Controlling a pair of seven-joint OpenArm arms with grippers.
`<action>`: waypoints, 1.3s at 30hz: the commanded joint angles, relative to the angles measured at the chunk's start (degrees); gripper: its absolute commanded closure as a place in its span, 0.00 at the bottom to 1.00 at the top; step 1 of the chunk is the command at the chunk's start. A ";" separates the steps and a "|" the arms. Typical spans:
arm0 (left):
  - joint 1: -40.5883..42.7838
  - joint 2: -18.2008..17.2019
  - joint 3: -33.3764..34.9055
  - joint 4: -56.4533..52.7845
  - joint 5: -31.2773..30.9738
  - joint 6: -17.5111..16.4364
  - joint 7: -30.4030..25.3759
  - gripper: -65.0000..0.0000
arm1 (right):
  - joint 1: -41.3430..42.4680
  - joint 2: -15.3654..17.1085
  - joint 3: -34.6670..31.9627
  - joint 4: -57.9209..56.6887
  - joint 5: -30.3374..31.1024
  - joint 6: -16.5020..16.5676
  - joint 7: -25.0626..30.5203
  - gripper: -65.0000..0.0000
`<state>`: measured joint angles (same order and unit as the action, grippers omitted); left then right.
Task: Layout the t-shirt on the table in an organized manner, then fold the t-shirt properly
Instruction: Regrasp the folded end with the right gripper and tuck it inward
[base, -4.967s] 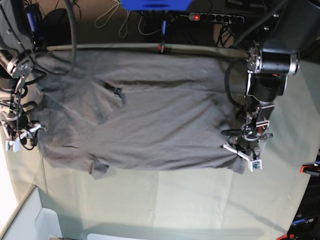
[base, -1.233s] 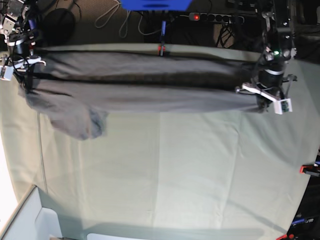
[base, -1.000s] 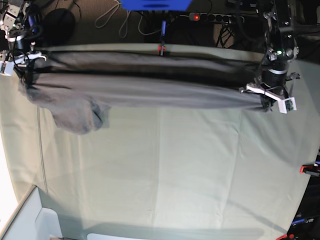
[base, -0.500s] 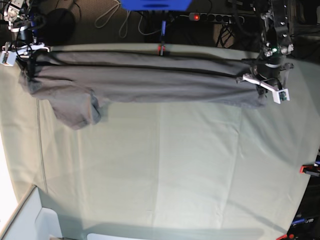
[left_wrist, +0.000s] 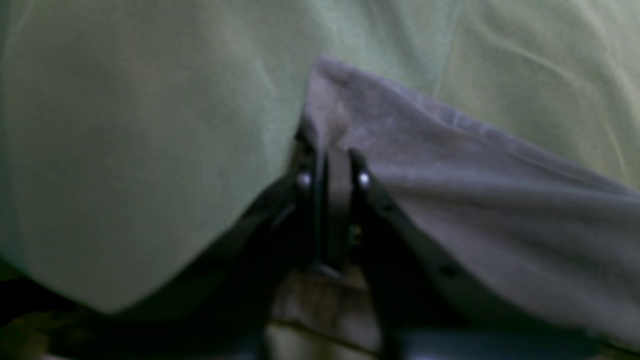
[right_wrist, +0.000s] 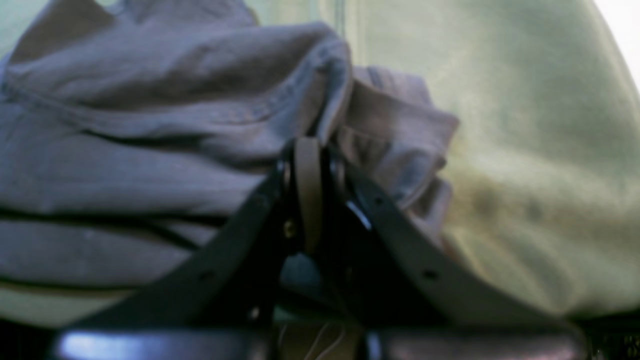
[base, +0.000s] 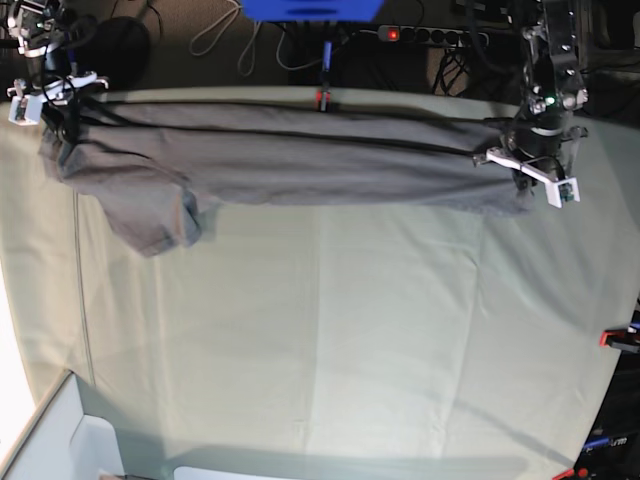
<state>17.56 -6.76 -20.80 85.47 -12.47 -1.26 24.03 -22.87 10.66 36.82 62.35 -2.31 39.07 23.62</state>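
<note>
Here the t-shirt (base: 290, 160) lies as a long, narrow grey band along the far edge of the table (base: 350, 330), stretched from one end to the other, with one short sleeve (base: 155, 215) spilling out of the band toward the open cloth. It looks doubled lengthwise, a dark crease line running along it, which would explain why it takes up so little of the table. It is held at both ends, I judge, so the fabric stays taut and straight while it is laid down. In the left wrist view, the left gripper (left_wrist: 332, 167) has its jaws a little apart with a corner of the hem standing up between them; whether they still press the cloth or have begun to let it go cannot be told from that blurred view. The right gripper (right_wrist: 312, 165) has its jaws pressed together on a bunched fold at the sleeve end, where several layers pile up. Beyond the shirt, the pale green cover lies bare, pinned at the far edge by a red clamp (base: 322, 98), with a power strip (base: 430, 36) beyond that edge. The loose sleeve will likely need tucking before the next fold.
</note>
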 joint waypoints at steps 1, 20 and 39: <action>0.15 -0.40 -0.17 0.73 0.21 0.42 -1.04 0.84 | -1.08 1.08 0.59 0.55 0.68 0.93 1.48 0.92; 1.03 -0.31 -0.70 1.25 0.21 0.51 -0.95 0.37 | -1.52 -2.61 10.17 12.86 1.12 0.93 1.92 0.50; 0.33 -0.22 -0.61 0.81 0.21 0.60 -0.95 0.37 | 27.58 3.98 -7.85 -8.15 -13.83 0.93 -14.78 0.43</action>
<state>17.89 -6.63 -21.19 85.47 -12.19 -0.67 24.18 3.97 13.91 28.86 53.47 -16.80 40.01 7.49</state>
